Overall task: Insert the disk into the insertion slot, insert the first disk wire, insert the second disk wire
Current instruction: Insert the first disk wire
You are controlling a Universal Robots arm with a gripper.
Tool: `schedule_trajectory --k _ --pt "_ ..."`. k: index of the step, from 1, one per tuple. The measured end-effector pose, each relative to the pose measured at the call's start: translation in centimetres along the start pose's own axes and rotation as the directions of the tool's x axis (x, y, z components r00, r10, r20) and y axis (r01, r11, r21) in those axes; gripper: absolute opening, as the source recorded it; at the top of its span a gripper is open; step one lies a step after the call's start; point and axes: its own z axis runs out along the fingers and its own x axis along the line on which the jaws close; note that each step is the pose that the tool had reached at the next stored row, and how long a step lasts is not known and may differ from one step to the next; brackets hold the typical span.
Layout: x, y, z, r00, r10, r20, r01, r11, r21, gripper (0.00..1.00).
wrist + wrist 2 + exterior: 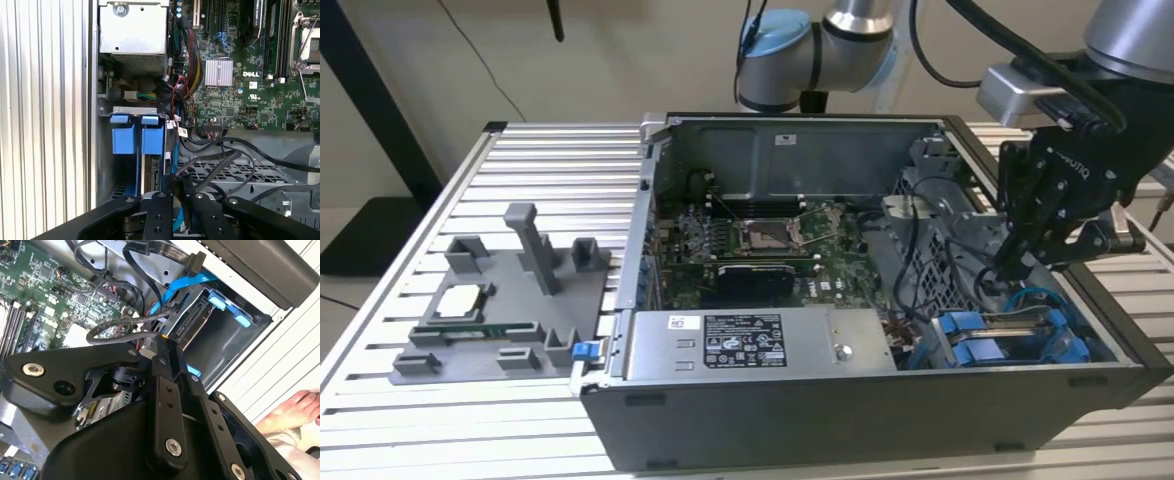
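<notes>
Your black two-finger gripper [162, 341] is clenched on a black disk wire [115, 333], right at the silver-grey disk in its blue plastic carrier [152, 172]. That disk already sits in the grey perforated-metal insertion slot [132, 109] of the open grey computer case [854, 410].

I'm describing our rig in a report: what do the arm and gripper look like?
The arm is silver-grey tube with pale blue joint caps. A grey box sits at its wrist, and black cables loop past it. The gripper is matte black, built of jointed bars with silver screw heads, with pale lettering on its body.
</notes>
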Motion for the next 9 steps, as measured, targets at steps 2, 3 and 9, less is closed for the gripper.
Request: schedule_trajectory --k 2,3,9 --pt "0.0 -0.04 0.06 1.0 0.0 -0.0044 0.0 1.0 -0.005 0.0" --pt "0.0 -0.06 0.09 1.0 0.0 -0.007 0.0 1.0 -0.0084 0.0" --pt "0.03 -0.27 0.28 0.9999 0.0 -0.0144 0.0 0.9998 -0.0179 0.0"
